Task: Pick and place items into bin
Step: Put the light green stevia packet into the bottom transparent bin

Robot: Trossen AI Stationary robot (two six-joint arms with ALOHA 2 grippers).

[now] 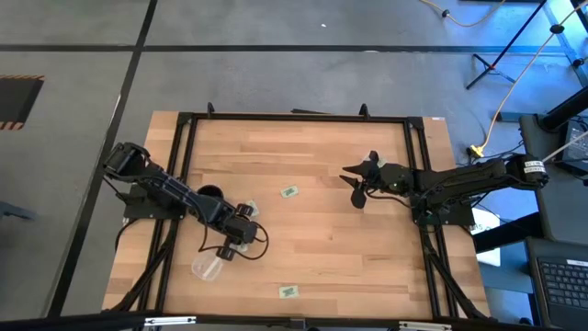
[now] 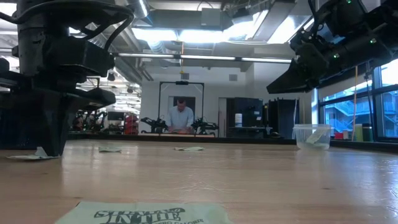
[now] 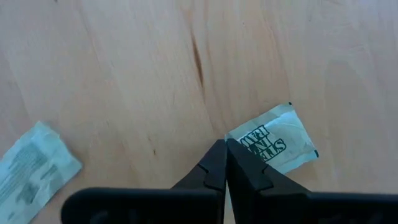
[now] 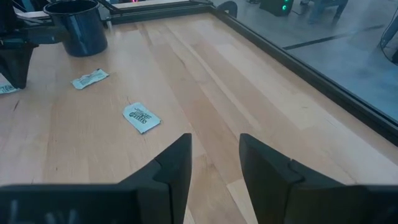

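Observation:
My left gripper [image 3: 225, 147] is shut, pointing down at the wooden table, with its tips at one pale green packet [image 3: 277, 144]. A second packet [image 3: 34, 171] lies flat nearby. In the high view this gripper [image 1: 241, 230] is at the table's left, just past the black cup [image 1: 209, 195]. Two more packets lie flat, one at mid-table [image 1: 289, 191] and one near the near edge [image 1: 289, 291]. My right gripper [image 4: 214, 155] is open and hovers above the table's right part [image 1: 360, 184], touching nothing. My left gripper comes from above, pointing down, and its shut tips meet at the packet's end edge [image 3: 231, 138]. One finger [image 3: 249, 171] covers that end, so I cannot tell how much of the edge lies between the fingers. The rest of the packet lies on the table.
A clear plastic cup [image 1: 207, 267] lies near the table's near-left side. A black frame [image 1: 294, 118] runs round the table. The right wrist view shows the black cup [image 4: 78, 28] upright with two packets [image 4: 90, 78] [image 4: 142, 117] before it. A person stands far behind the table [image 2: 181, 117].

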